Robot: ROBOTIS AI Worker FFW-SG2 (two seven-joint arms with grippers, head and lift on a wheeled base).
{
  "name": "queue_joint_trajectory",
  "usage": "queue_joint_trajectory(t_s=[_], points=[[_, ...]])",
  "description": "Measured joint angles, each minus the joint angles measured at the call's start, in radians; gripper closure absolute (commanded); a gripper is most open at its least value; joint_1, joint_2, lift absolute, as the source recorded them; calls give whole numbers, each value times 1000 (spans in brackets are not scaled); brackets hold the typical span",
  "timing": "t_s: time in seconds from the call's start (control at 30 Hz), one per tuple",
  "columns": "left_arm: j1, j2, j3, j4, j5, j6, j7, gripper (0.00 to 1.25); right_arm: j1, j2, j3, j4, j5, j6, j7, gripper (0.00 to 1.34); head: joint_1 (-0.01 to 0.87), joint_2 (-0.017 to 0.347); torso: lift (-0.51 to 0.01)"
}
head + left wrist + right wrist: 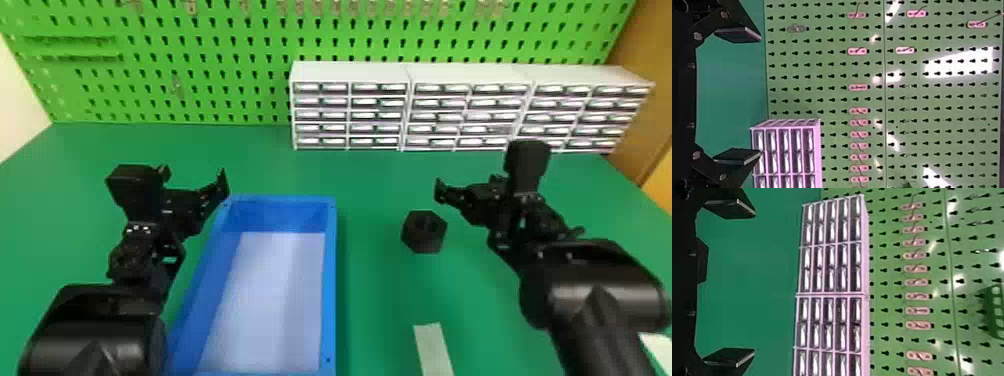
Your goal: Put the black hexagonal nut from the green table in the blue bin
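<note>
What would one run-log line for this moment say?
nut on table, right of bin | left tool open, empty | right tool open, empty

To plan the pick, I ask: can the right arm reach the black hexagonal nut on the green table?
Probably yes: its open, empty tool hangs near the nut, and nothing visible stands between them.

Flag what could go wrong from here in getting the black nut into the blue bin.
The right gripper is open and not around the black hexagonal nut, so a slightly misjudged approach could push or tip it. 
The blue bin has raised walls; carried too low, the nut might catch the near one. 
The left gripper is by the bin's far left corner in the head view, so the arms could crowd each other.
</note>
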Motion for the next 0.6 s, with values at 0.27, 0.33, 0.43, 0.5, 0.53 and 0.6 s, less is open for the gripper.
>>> queue_joint_trajectory(t_s=[0.27,0.33,0.43,0.5,0.53,0.6], points=[[0,0,0,0,-1,0,0,242,-123,-23,27,-2,30,245,2,76,686,52,-97],[0,0,-1,0,-1,0,0,242,-157,-29,33,6,36,302,2,76,686,52,-97],[0,0,-1,0,-1,0,0,242,-204,-36,35,29,34,382,2,76,686,52,-97],[1,0,-2,0,-1,0,0,242,-234,-42,38,49,31,431,3,75,686,52,-97],[1,0,-2,0,-1,0,0,242,-254,-46,41,65,31,461,9,75,686,52,-97],[1,0,-2,0,-2,0,0,242,-284,-53,48,92,32,503,29,75,686,52,-97]])
